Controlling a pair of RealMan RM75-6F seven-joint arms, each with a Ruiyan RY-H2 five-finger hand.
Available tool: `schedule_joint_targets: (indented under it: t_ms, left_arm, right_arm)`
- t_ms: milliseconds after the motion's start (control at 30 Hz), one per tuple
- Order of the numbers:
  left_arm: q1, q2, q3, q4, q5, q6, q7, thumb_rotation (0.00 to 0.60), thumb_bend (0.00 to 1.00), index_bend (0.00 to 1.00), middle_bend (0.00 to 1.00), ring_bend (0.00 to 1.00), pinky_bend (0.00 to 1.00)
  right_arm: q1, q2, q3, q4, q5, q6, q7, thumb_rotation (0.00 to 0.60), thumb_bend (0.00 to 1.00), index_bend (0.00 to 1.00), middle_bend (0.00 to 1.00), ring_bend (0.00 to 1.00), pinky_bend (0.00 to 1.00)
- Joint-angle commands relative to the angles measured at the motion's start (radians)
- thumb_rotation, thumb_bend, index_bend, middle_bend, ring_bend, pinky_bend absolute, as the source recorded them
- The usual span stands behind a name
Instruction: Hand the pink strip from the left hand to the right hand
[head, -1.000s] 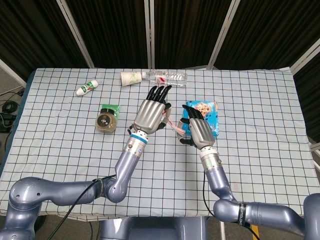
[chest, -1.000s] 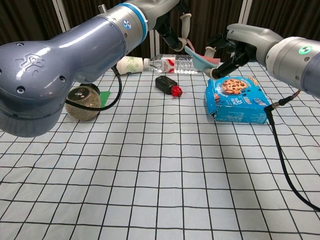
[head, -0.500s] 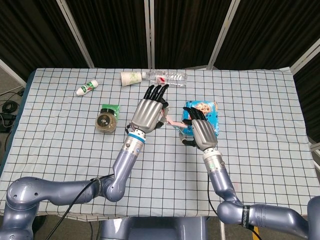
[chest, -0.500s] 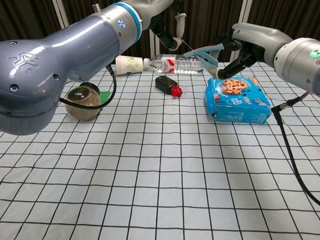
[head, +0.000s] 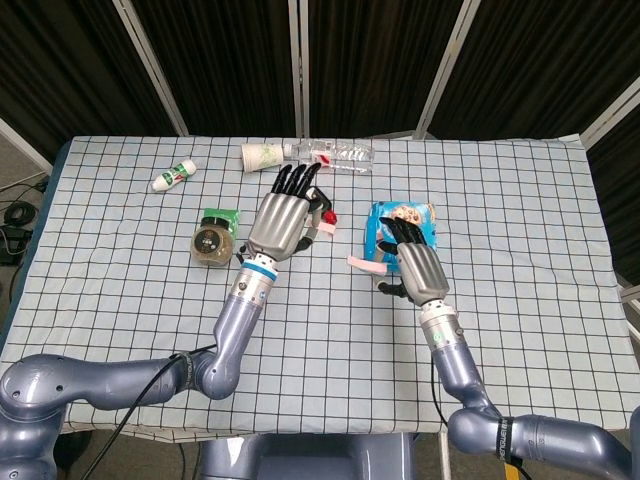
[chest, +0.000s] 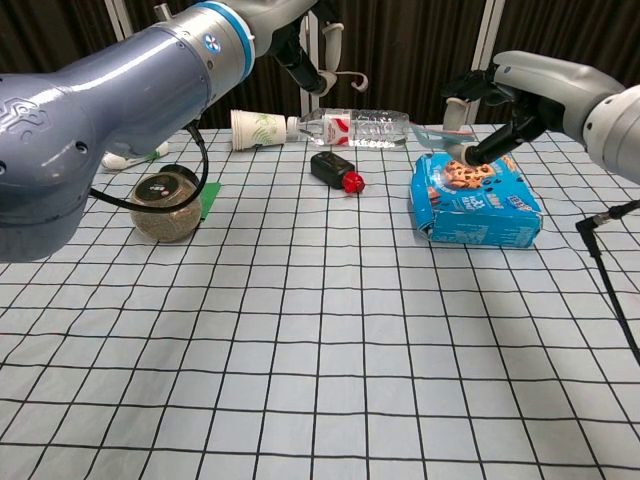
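Observation:
One piece of the torn pink strip (head: 365, 264) sticks out to the left of my right hand (head: 417, 267), which pinches its end above the table, just in front of the blue cookie box (head: 404, 217). In the chest view this piece (chest: 436, 130) shows as a thin pale band held by the right hand (chest: 505, 98) over the box (chest: 476, 205). My left hand (head: 282, 214) hovers well to the left of this piece, fingers pinching the other piece; in the chest view the left hand (chest: 316, 57) is raised high, apart from the right hand's piece.
A small black bottle with a red cap (chest: 335, 170) lies between the hands. A lidded jar (head: 212, 241) stands at the left. A paper cup (head: 262, 155) and a clear water bottle (head: 336, 153) lie at the back, a small white bottle (head: 173, 176) far left.
The strip tore in two; the left hand kept one piece and drew back to the left. The right hand, now holding only the other piece, moved right and toward the robot.

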Motion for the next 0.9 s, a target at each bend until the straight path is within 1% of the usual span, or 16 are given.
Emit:
schedule_joint_targets:
  t_ms: [33, 167, 267, 333, 367, 467, 533, 567, 633, 667, 700, 733, 767, 800, 867, 900]
  left_arm:
    - [0.009, 0.013, 0.004, -0.004, 0.002, 0.003, -0.003, 0.6, 0.56, 0.73, 0.0, 0.0, 0.0]
    - [0.027, 0.037, 0.012, -0.014, 0.006, 0.005, -0.009, 0.6, 0.56, 0.73, 0.0, 0.0, 0.0]
    - [0.045, 0.06, 0.031, -0.031, 0.02, 0.004, -0.013, 0.6, 0.56, 0.73, 0.0, 0.0, 0.0]
    - [0.065, 0.08, 0.056, -0.053, 0.029, 0.001, -0.014, 0.6, 0.56, 0.73, 0.0, 0.0, 0.0]
    - [0.081, 0.098, 0.078, -0.071, 0.033, -0.004, -0.011, 0.6, 0.56, 0.73, 0.0, 0.0, 0.0]
    - [0.105, 0.127, 0.107, -0.102, 0.038, -0.006, -0.004, 0.6, 0.56, 0.73, 0.0, 0.0, 0.0]
    - [0.127, 0.15, 0.131, -0.124, 0.036, -0.006, 0.0, 0.6, 0.56, 0.69, 0.0, 0.0, 0.0]
    - [0.148, 0.171, 0.156, -0.143, 0.023, -0.012, 0.007, 0.6, 0.54, 0.65, 0.0, 0.0, 0.0]
    - [0.166, 0.196, 0.175, -0.169, 0.014, -0.018, 0.012, 0.6, 0.37, 0.45, 0.0, 0.0, 0.0]
    - [0.178, 0.213, 0.191, -0.184, 0.0, -0.025, 0.019, 0.6, 0.21, 0.28, 0.0, 0.0, 0.0]
    - [0.188, 0.234, 0.205, -0.203, -0.017, -0.037, 0.025, 0.6, 0.07, 0.12, 0.0, 0.0, 0.0]
    - [0.197, 0.25, 0.216, -0.217, -0.031, -0.049, 0.027, 0.6, 0.01, 0.03, 0.0, 0.0, 0.0]
    - [0.205, 0.266, 0.224, -0.229, -0.038, -0.057, 0.024, 0.6, 0.0, 0.0, 0.0, 0.0, 0.0]
    - [0.208, 0.27, 0.226, -0.231, -0.039, -0.058, 0.022, 0.6, 0.0, 0.0, 0.0, 0.0, 0.0]
    - [0.22, 0.284, 0.236, -0.236, -0.032, -0.058, 0.011, 0.6, 0.0, 0.0, 0.0, 0.0, 0.0]
    - [0.232, 0.293, 0.241, -0.235, -0.022, -0.05, -0.001, 0.6, 0.0, 0.0, 0.0, 0.0, 0.0]
  right_arm:
    - [-0.011, 0.01, -0.006, 0.004, -0.01, -0.001, 0.01, 0.6, 0.48, 0.83, 0.1, 0.0, 0.0]
    - [-0.029, 0.028, -0.016, 0.008, -0.026, -0.004, 0.026, 0.6, 0.48, 0.83, 0.1, 0.0, 0.0]
    - [-0.045, 0.045, -0.034, 0.01, -0.048, -0.01, 0.035, 0.6, 0.48, 0.83, 0.1, 0.0, 0.0]
    - [-0.058, 0.061, -0.057, 0.014, -0.07, -0.019, 0.042, 0.6, 0.48, 0.83, 0.1, 0.0, 0.0]
    - [-0.066, 0.071, -0.073, 0.017, -0.085, -0.024, 0.042, 0.6, 0.48, 0.83, 0.1, 0.0, 0.0]
    - [-0.078, 0.088, -0.1, 0.024, -0.11, -0.036, 0.039, 0.6, 0.48, 0.82, 0.1, 0.0, 0.0]
    - [-0.086, 0.098, -0.12, 0.03, -0.127, -0.043, 0.033, 0.6, 0.47, 0.79, 0.09, 0.0, 0.0]
    - [-0.092, 0.105, -0.143, 0.035, -0.141, -0.054, 0.023, 0.6, 0.45, 0.74, 0.09, 0.0, 0.0]
    - [-0.097, 0.115, -0.161, 0.034, -0.153, -0.068, 0.02, 0.6, 0.34, 0.57, 0.05, 0.0, 0.0]
    - [-0.099, 0.123, -0.174, 0.03, -0.152, -0.084, 0.013, 0.6, 0.24, 0.42, 0.03, 0.0, 0.0]
    - [-0.099, 0.131, -0.184, 0.024, -0.148, -0.099, 0.005, 0.6, 0.12, 0.28, 0.01, 0.0, 0.0]
    - [-0.1, 0.136, -0.193, 0.019, -0.145, -0.111, -0.003, 0.6, 0.07, 0.19, 0.0, 0.0, 0.0]
    - [-0.101, 0.141, -0.199, 0.014, -0.141, -0.119, -0.011, 0.6, 0.02, 0.08, 0.0, 0.0, 0.0]
    - [-0.101, 0.142, -0.201, 0.014, -0.141, -0.121, -0.014, 0.6, 0.0, 0.03, 0.0, 0.0, 0.0]
    - [-0.103, 0.145, -0.208, 0.011, -0.143, -0.124, -0.023, 0.6, 0.0, 0.0, 0.0, 0.0, 0.0]
    - [-0.107, 0.147, -0.215, 0.011, -0.15, -0.122, -0.031, 0.6, 0.0, 0.0, 0.0, 0.0, 0.0]
